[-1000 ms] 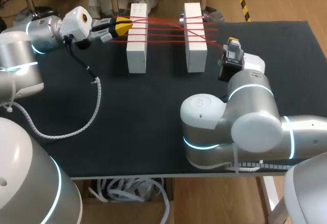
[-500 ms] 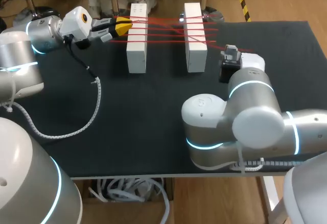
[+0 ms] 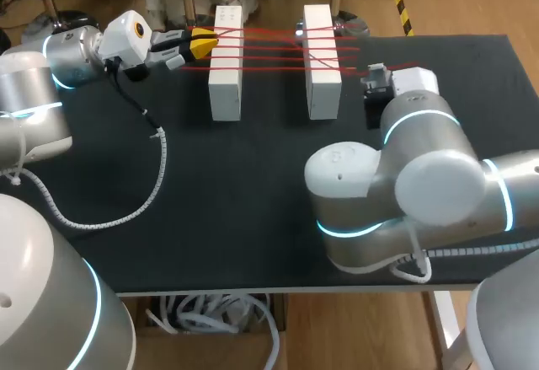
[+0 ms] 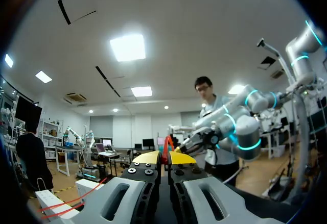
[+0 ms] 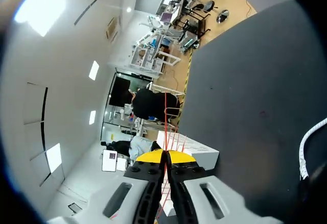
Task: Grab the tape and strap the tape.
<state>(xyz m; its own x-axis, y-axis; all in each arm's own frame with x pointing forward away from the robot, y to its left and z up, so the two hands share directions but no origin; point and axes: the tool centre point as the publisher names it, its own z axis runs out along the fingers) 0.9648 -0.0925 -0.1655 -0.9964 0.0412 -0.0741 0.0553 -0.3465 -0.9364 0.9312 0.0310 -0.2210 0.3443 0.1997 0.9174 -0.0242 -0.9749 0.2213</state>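
Thin red tape (image 3: 269,48) runs in several strands between two upright white blocks (image 3: 225,62) (image 3: 320,60) at the back of the black mat. My left gripper (image 3: 202,43) sits just left of the left block, shut on a tape end. In the left wrist view the red tape (image 4: 165,147) shows pinched between the yellow tips of the left gripper (image 4: 164,157). My right gripper (image 3: 376,73) is right of the right block, mostly hidden by its arm. In the right wrist view the right gripper (image 5: 164,156) is shut on a tape strand (image 5: 165,124) leading to a white block (image 5: 191,145).
The black mat (image 3: 253,176) covers the table. A white spiral cable (image 3: 156,176) loops from my left arm across the mat's left half. My right arm's bulky joints (image 3: 404,193) cover the right front of the mat.
My right gripper has shut on the tape strand and its arm has shifted a little to the right, turning the wrist. The left arm has not moved.
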